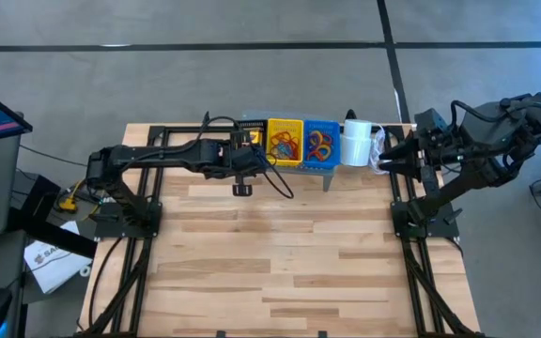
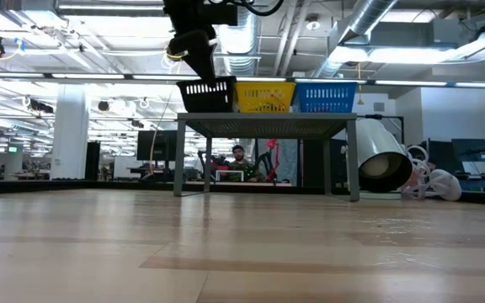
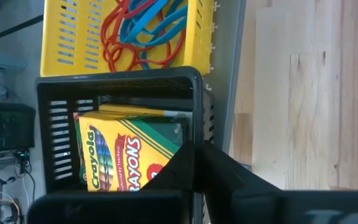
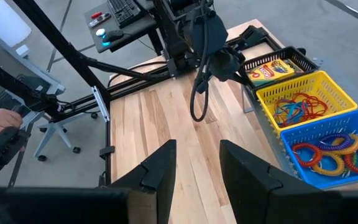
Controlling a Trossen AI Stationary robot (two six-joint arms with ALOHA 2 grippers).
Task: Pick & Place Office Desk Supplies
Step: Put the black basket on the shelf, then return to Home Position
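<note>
Three small baskets stand in a row on a grey perforated riser (image 2: 263,124) at the table's far edge. The black basket (image 3: 117,90) holds a yellow-and-green crayon box (image 3: 123,155). Red, blue and orange rubber bands (image 3: 138,28) lie in the yellow basket (image 1: 285,141), and coloured loops (image 4: 328,155) in the blue basket (image 1: 320,144). My left gripper (image 3: 199,155) points down just above the black basket's table-side rim, fingers shut with nothing between them. My right gripper (image 4: 197,162) is open and waits at the table's right edge.
A white hollow cylinder lies on its side right of the riser, with white crumpled material (image 2: 432,181) beside it near my right gripper (image 1: 385,155). Bare wood (image 1: 280,253) spreads over the near half of the table. A person (image 2: 238,158) sits in the room beyond.
</note>
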